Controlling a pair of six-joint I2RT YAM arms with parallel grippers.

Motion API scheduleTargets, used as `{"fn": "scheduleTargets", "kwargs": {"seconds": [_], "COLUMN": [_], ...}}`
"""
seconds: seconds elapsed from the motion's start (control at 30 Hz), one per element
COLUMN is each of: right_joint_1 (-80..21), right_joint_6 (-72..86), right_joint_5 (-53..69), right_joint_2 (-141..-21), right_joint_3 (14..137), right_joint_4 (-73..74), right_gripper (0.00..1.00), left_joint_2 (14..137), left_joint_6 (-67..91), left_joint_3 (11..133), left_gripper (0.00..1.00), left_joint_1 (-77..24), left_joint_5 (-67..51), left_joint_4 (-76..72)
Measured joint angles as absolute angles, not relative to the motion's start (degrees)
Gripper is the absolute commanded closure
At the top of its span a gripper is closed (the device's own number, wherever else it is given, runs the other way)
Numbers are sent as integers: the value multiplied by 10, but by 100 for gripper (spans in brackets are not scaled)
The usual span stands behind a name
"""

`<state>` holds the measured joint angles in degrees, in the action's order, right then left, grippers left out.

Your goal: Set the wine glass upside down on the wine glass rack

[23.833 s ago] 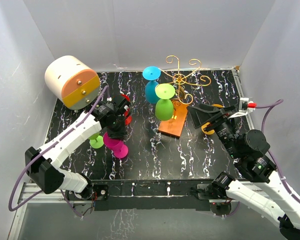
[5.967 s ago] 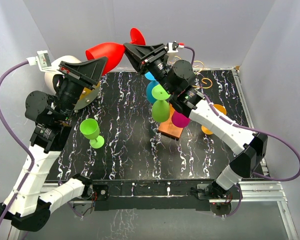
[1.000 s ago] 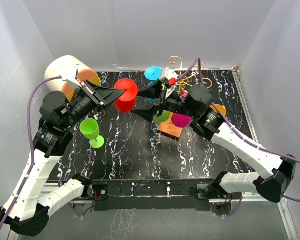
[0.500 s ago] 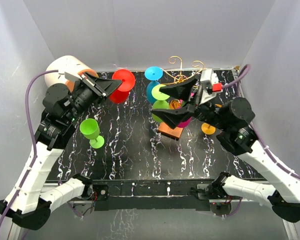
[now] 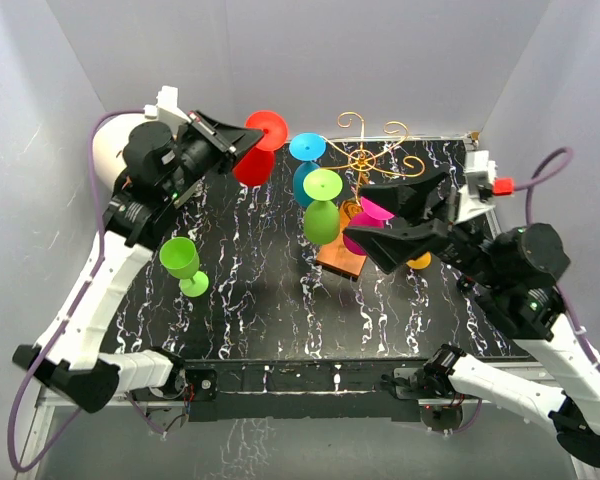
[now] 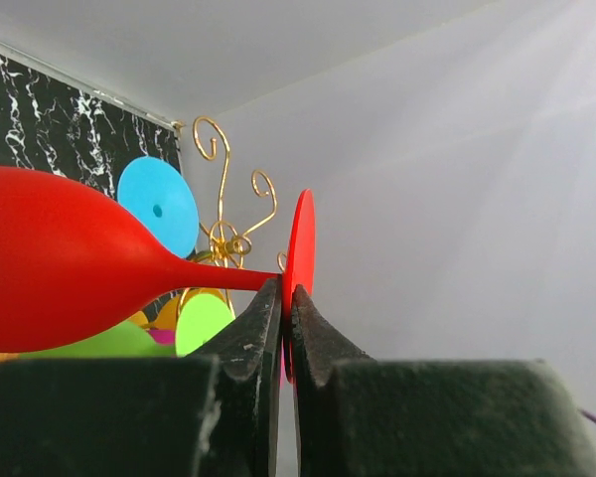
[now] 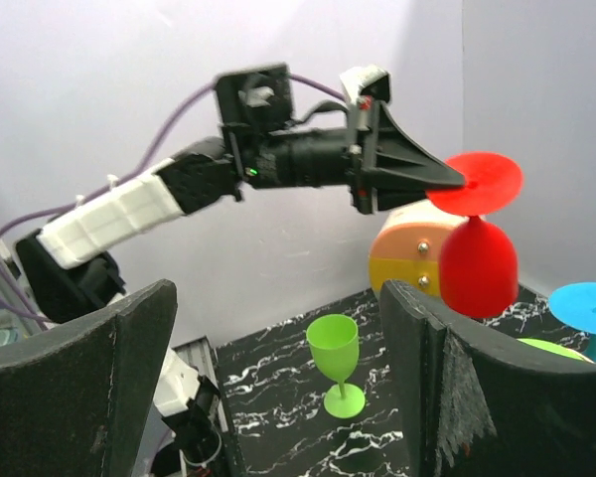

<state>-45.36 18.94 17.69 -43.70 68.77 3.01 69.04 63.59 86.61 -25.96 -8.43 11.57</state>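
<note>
A red wine glass point(image 5: 248, 165) hangs upside down in the air, foot up, left of the wine glass rack point(image 5: 368, 152). My left gripper point(image 5: 252, 135) is shut on the rim of its foot point(image 6: 300, 243); in the left wrist view the fingertips point(image 6: 270, 298) pinch that disc, with the red bowl point(image 6: 50, 258) at left and the gold rack point(image 6: 223, 194) behind. The right wrist view shows the red glass point(image 7: 477, 263) high at right. My right gripper point(image 5: 360, 215) is open and holds nothing, in front of the rack's orange-brown base point(image 5: 338, 257).
Blue point(image 5: 305, 180), green point(image 5: 326, 215) and magenta point(image 5: 368, 215) glasses hang upside down on the rack. An orange glass point(image 5: 418, 260) shows behind my right arm. A green glass point(image 5: 183, 264) stands upright at left. The cream-and-orange cylinder point(image 7: 409, 260) stands at back left.
My left gripper lifted the red glass up and back toward the rack. The right arm drew back to the right and toward the near edge, its jaws still open.
</note>
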Motion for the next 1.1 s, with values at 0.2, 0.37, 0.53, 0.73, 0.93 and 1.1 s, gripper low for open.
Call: {"fn": "scheduleTargets", "kwargs": {"seconds": [0.2,0.37,0.53,0.73,0.93,1.1], "right_joint_1": [-454,-454,-454,-454,-454,-454], "right_joint_6": [190,182,186,201,209,211], "right_joint_5": [157,149,149,160,169,171], "right_joint_2": [-401,-398,-397,-382,-368,-366], "right_joint_3": [698,711,711,704,698,692], "right_joint_4": [41,46,54,50,43,41], "right_gripper": [18,18,18,18,18,18], "left_joint_2": [777,841,903,998,1069,1104], "left_joint_6": [645,625,607,609,619,637], "left_joint_3": [914,991,1063,1147,1207,1241], "left_gripper": [100,100,100,100,100,100], "left_joint_1": [-252,-242,-233,-230,-230,-230], "left_joint_5": [-95,-92,-104,-137,-160,-177], "left_joint_4": [90,89,85,80,82,69]}}
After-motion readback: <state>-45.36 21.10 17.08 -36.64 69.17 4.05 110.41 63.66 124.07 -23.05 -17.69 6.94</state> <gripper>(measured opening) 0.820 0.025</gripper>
